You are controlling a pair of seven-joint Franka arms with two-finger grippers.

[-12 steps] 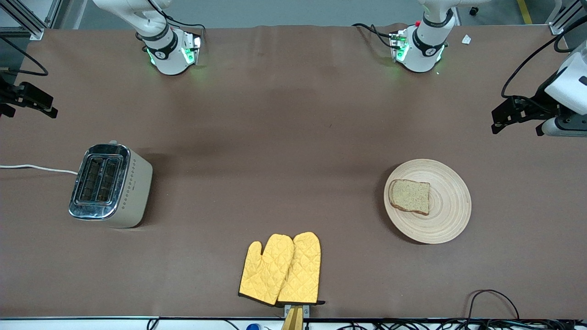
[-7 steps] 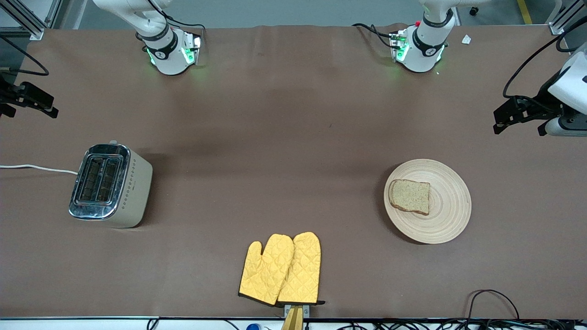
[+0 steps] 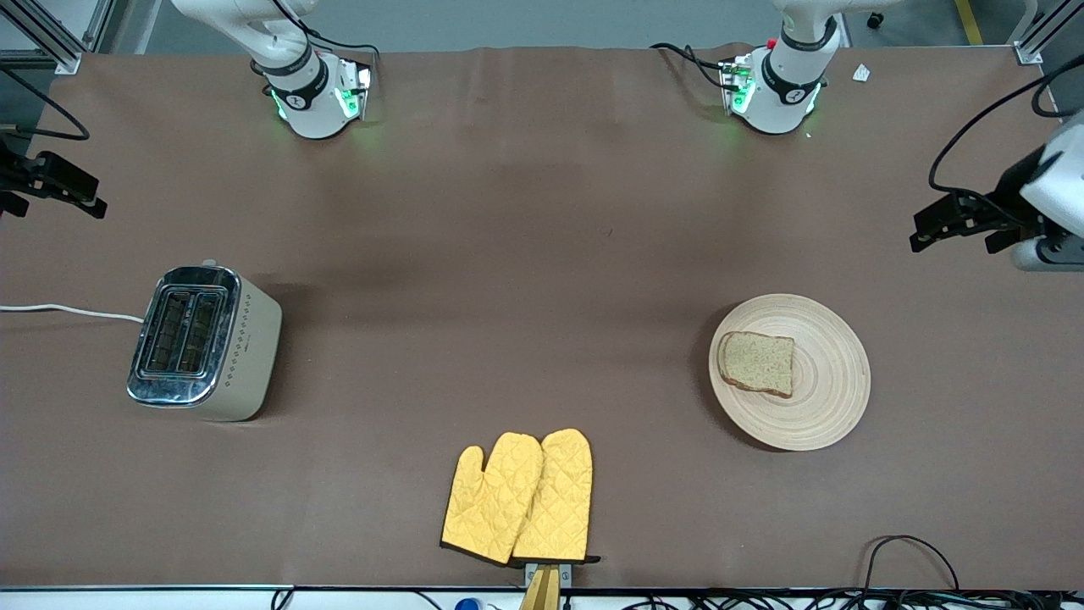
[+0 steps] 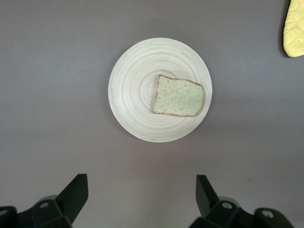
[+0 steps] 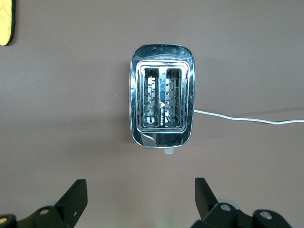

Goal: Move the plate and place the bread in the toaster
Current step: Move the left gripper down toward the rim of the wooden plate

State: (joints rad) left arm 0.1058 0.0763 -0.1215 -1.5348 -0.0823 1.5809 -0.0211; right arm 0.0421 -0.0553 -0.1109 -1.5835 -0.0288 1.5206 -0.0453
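The light-wood plate (image 3: pixel 834 381) lies toward the left arm's end of the table, with the brown bread slice (image 3: pixel 756 363) flat on it. The toaster (image 3: pixel 203 341) stands upright toward the right arm's end, both slots empty, with its white cord (image 3: pixel 68 311) trailing off the table. My left gripper (image 3: pixel 925 233) hangs open and empty over bare table, apart from the plate (image 4: pixel 133 95) and bread (image 4: pixel 179 96). In its wrist view my left gripper (image 4: pixel 141 187) has its jaws wide apart. My right gripper (image 3: pixel 80 202) hangs open and empty over the table's edge, apart from the toaster (image 5: pixel 161 102). Its wrist view shows my right gripper (image 5: pixel 141 190) with wide jaws.
A pair of yellow oven mitts (image 3: pixel 521 498) lies at the table's edge nearest the front camera, midway between toaster and plate. The mitts show in the left wrist view (image 4: pixel 294 28) and the right wrist view (image 5: pixel 5 21). Cables (image 3: pixel 906 551) lie along that edge.
My left gripper has drifted slightly toward the left arm's end of the table. The right arm, plate, bread and toaster have not moved.
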